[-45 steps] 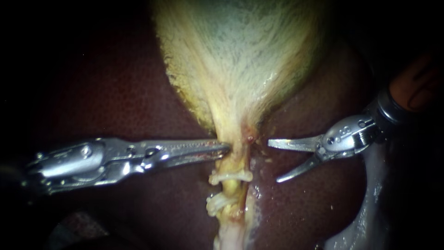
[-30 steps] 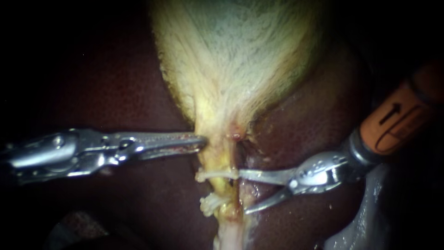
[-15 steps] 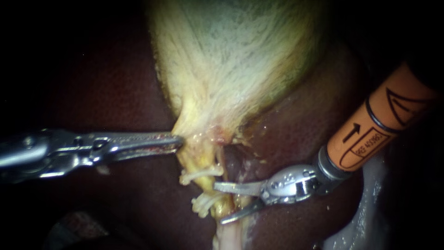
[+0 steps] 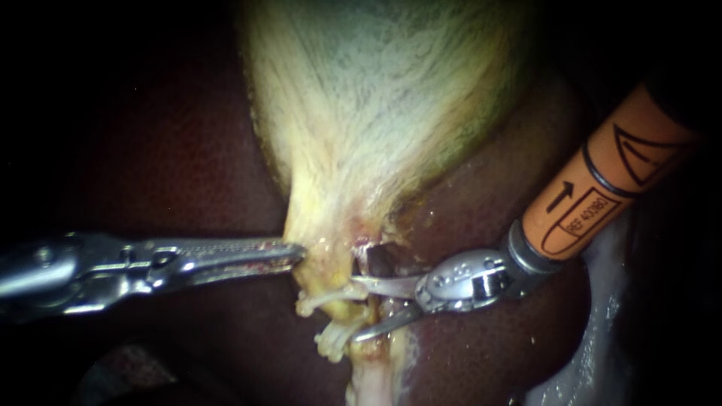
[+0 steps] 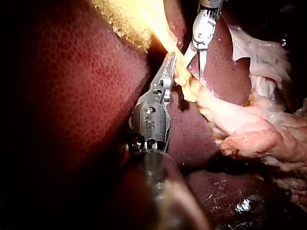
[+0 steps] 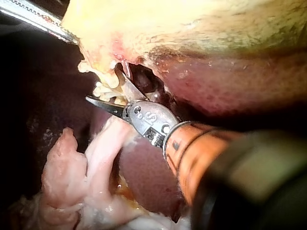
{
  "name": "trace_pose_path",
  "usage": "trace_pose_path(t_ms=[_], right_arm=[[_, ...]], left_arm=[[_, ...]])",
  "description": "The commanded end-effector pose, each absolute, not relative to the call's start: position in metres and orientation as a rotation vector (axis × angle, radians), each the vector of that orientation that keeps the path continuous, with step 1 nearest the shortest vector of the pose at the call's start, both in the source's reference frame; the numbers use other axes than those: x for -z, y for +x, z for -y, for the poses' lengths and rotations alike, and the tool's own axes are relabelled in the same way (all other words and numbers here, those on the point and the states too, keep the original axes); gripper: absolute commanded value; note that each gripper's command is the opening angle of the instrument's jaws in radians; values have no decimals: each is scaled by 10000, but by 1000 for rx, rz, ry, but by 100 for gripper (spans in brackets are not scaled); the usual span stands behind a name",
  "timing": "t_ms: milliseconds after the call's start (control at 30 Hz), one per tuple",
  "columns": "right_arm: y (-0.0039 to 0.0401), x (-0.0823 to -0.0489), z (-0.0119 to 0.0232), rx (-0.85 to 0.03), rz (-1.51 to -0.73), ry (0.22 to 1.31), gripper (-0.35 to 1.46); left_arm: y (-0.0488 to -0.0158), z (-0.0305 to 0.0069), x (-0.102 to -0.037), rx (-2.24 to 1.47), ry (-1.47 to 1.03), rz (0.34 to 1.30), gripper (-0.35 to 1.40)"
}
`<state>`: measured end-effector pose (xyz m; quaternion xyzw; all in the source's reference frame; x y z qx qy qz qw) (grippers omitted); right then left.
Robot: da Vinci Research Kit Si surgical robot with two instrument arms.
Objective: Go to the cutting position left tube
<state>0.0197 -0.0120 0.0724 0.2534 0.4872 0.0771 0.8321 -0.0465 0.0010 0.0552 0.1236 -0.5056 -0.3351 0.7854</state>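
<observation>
A: Two organs fill it: dark liver (image 4: 481, 218), pale gallbladder (image 4: 376, 113) over it. And the instruments?
B: Left instrument (image 4: 297, 254) clamps the gallbladder's neck. Right instrument (image 4: 353, 309) stands open, its blades astride the left tube (image 4: 359, 314), between the two white clips (image 4: 322, 295).

We lose the shaft of our left instrument (image 4: 295, 254) past the endoscope view's left edge, and its jaw tips are buried in the neck of the gallbladder (image 4: 376, 113). The shaft of our right instrument (image 4: 353, 309) disappears into the dark at upper right. We cannot tell whether its jaws touch the tube (image 4: 362, 316).
</observation>
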Motion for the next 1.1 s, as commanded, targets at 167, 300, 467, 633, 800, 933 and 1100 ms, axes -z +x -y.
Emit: trace_pose_path(t_ms=[167, 300, 467, 633, 800, 933, 1100], right_arm=[[203, -720, 135, -124, -1044, 579, 140], [209, -715, 140, -96, -1053, 601, 138], [224, -716, 139, -77, -1071, 614, 135], [238, -725, 135, -102, -1069, 615, 135], [245, -734, 135, -209, -1040, 669, 135], [248, -737, 139, -292, -1010, 736, 133], [252, -738, 141, -304, -1017, 766, 131]], left_arm=[[-464, -20, -561, 726, 269, 1097, -13], [-463, -29, -569, 726, 273, 1098, -13], [-471, -34, -576, 727, 271, 1098, -13], [-481, -33, -580, 728, 268, 1097, -13], [-487, -32, -581, 725, 272, 1099, -13], [-490, -31, -579, 724, 274, 1100, -13], [-493, -30, -579, 723, 275, 1101, -13]])
